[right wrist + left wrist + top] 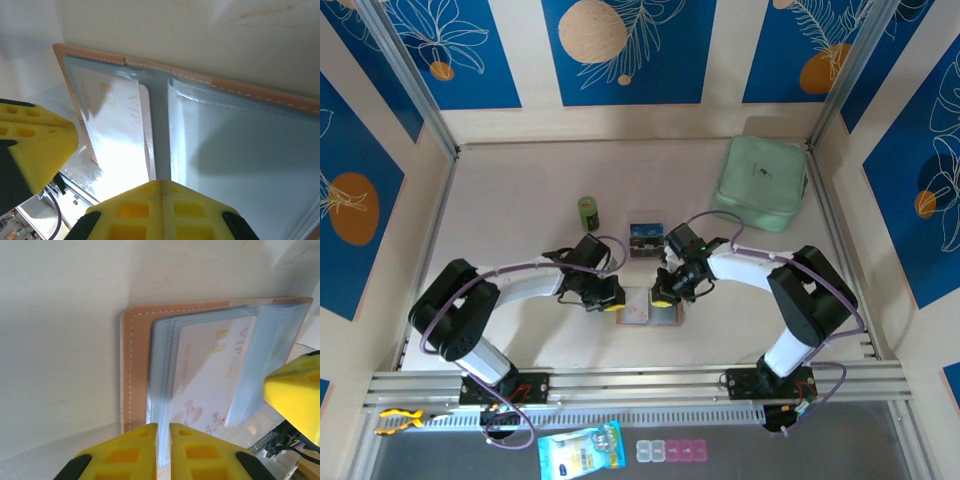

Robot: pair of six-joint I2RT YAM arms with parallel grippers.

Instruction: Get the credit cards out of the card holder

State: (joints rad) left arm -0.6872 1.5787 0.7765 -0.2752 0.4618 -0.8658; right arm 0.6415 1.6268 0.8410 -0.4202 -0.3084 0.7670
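Left gripper (163,435) pinches card holder (133,365) lining; right gripper (161,189) shut at its fold.

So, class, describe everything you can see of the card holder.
The card holder lies open and flat on the table, tan stitched leather outside, pale blue-grey pockets inside, a pink card tucked in one. The left gripper pinches its pocket edge; the right gripper, shut, meets its centre fold.
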